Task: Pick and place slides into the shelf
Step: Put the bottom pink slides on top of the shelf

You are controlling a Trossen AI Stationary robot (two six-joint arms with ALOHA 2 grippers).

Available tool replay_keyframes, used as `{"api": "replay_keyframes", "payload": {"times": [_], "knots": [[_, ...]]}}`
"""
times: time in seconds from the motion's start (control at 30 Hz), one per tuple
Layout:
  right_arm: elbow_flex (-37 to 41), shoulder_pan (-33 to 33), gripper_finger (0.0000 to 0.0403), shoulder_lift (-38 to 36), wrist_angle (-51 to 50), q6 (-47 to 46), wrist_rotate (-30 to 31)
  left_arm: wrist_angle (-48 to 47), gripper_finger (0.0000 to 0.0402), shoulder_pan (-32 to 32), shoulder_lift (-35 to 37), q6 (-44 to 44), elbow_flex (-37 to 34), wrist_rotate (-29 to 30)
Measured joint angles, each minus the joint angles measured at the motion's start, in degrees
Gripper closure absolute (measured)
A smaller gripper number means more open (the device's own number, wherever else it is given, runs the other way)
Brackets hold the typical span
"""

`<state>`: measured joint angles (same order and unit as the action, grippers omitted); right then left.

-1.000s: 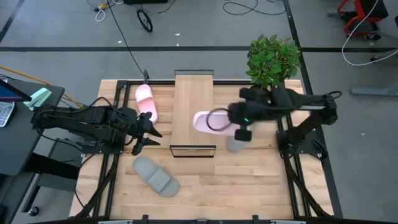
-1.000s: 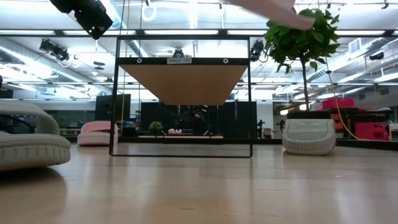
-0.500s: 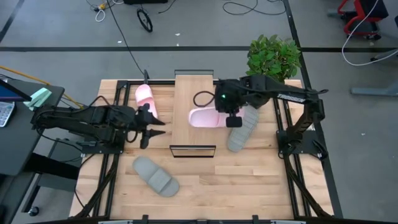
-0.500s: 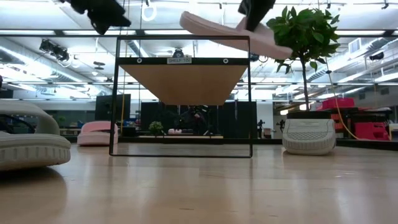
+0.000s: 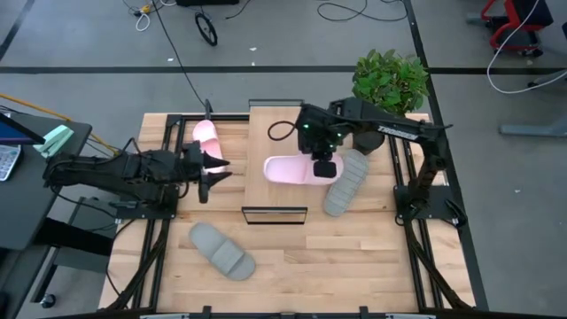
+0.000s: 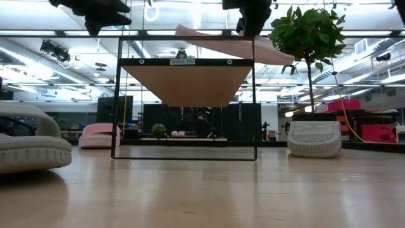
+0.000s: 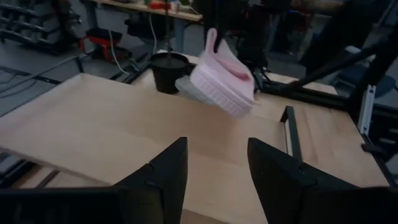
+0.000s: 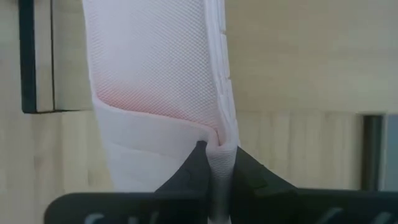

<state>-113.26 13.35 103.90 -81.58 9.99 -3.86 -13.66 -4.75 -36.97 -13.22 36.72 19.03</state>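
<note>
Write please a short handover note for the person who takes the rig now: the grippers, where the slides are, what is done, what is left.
Right gripper: shut on pink slide, held above the shelf top.
Left gripper: open, empty, left of the shelf beside second pink slide.
Grey slide lies right of the shelf; other grey slide near the table's front.
Done: none placed yet.
Left: set this one down, then three more.

A robotics lab or workshop — grey concrete floor (image 5: 89, 71) strewn with loose cables (image 5: 341, 11), long ceiling strip lights (image 6: 57, 33), red equipment racks (image 6: 364, 123) behind, and a potted plant (image 5: 390, 81) beside the wood-plank surface (image 5: 354, 257).
</note>
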Motion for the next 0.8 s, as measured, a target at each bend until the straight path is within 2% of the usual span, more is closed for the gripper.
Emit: {"api": "replay_keyframes", "payload": {"times": [0.2,0.33,0.43,0.8], "knots": [[-14.61,-0.13,0.0375,8.51,-8.61,-4.75,-1.10,-0.28,0.0230,0.02,3.94,-1.07,-2.33,1.91],[-21.18,0.04,0.0375,12.27,-8.19,-7.47,-11.49,-0.46,0.0230,0.02,4.75,-0.71,-2.43,2.18],[-21.68,-0.09,0.0375,13.27,-8.27,-8.42,-13.70,-0.84,0.0230,0.00,5.01,0.23,-2.43,2.18],[-21.59,-1.78,0.0375,15.83,-8.07,-10.37,-11.86,-1.30,0.0230,0.00,5.16,1.91,-2.46,2.18]]}}
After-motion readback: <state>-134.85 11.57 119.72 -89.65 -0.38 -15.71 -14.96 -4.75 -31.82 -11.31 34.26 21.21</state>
